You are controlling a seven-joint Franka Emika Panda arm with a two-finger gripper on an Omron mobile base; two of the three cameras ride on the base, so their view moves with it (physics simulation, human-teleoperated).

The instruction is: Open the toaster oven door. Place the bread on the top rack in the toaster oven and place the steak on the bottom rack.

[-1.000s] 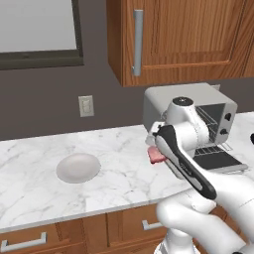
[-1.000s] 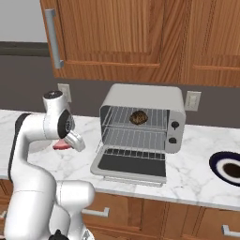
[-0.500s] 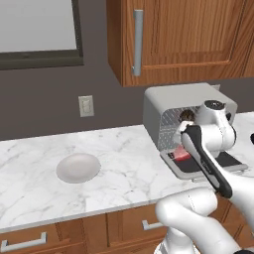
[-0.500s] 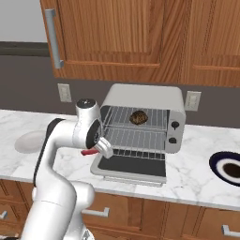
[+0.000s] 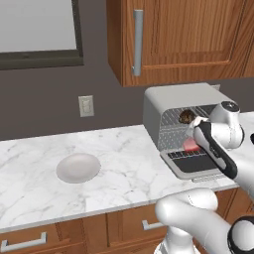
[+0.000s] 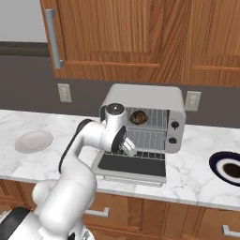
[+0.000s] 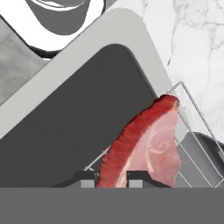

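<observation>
The toaster oven [image 5: 182, 105] [image 6: 146, 100] stands on the counter, its door [image 5: 192, 162] [image 6: 132, 165] folded down flat and open. On the top rack [image 6: 153, 121] sits the bread [image 5: 186, 117] [image 6: 137, 117]. My gripper [image 7: 111, 177] is shut on the steak [image 7: 146, 142] [image 5: 191, 145] and holds it on edge above the door's dark glass [image 7: 74, 124]. The steak's far end is at the front corner of the bottom rack [image 7: 194, 111] [image 6: 146, 140]. In the right base view my arm covers the steak.
A white plate [image 5: 78, 167] [image 6: 33, 141] lies on the marble counter to the left. A dark plate [image 6: 229, 168] sits at the far right. Wooden wall cabinets [image 6: 122, 37] hang just above the oven.
My arm has swung right from over the counter to the oven mouth, carrying the steak. The steak is now over the open door, at the bottom rack's front.
</observation>
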